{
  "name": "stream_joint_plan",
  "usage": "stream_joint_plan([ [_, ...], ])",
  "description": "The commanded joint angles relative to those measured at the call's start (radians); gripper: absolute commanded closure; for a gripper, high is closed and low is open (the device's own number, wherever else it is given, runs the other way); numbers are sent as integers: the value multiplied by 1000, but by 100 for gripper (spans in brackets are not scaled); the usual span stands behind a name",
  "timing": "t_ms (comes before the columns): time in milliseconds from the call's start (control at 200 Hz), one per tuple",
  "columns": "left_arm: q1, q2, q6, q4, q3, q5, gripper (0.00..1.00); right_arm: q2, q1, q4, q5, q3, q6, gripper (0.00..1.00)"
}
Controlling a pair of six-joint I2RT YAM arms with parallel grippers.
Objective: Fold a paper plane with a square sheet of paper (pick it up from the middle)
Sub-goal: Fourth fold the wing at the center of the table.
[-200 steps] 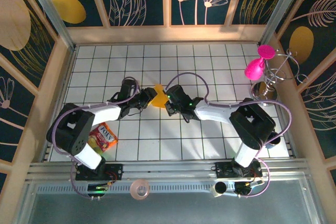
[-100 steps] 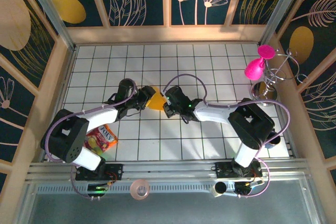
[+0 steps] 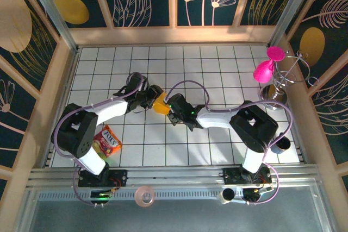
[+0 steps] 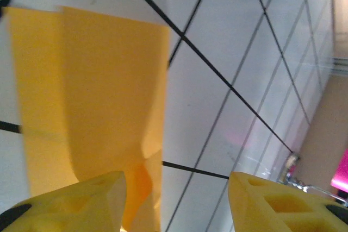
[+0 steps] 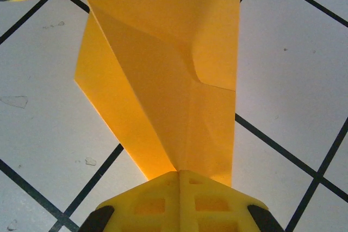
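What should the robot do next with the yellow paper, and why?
Probably close the left gripper on the paper. The right gripper is shut on one end of the folded paper, while the left one stands open at its other end. Two grips would likely steady it for the next fold.

I'm working in a robot test booth, a lab setup rather than a home: a white tiled table (image 3: 217, 74) with a black grid, boxed in by a wooden frame (image 3: 174, 35) holding dark panels (image 3: 149, 4) printed with gold leaves, with the left arm (image 3: 103, 115) and right arm (image 3: 217, 119) bolted to an aluminium rail (image 3: 179, 175) at the near edge
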Motion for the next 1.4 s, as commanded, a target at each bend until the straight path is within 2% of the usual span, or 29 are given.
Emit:
stream_joint_plan([
  [0, -5, 7, 11, -144, 43, -53, 48, 10, 8, 22, 35, 10, -6, 100],
  [175, -5, -21, 13, -174, 41, -109, 46, 11, 8, 22, 42, 12, 1, 100],
  [691, -5, -65, 7, -206, 24, -173, 42, 17, 9, 19, 46, 10, 4, 100],
  [921, -11, -9, -26, -102, 2, -49, 43, 13, 10, 23, 43, 8, 3, 100],
  [1076, -21, 33, -32, -68, 19, -13, 51, 11, 10, 27, 41, 4, 3, 100],
  [1392, -21, 37, -46, -44, 4, 8, 78, 11, 10, 28, 32, 2, -11, 97],
])
